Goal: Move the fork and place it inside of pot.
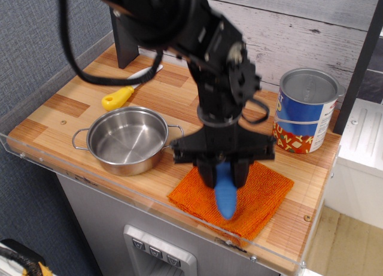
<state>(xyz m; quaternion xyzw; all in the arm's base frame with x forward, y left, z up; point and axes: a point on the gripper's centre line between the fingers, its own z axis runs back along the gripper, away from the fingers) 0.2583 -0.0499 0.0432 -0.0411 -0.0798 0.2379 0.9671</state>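
Wooden surface (72, 117) carries an orange cloth (257, 195) at its near edge, where the gripper (224, 171) clamps the blue-handled fork (225, 195) over it; the steel pot (127, 138) sits empty to the left.
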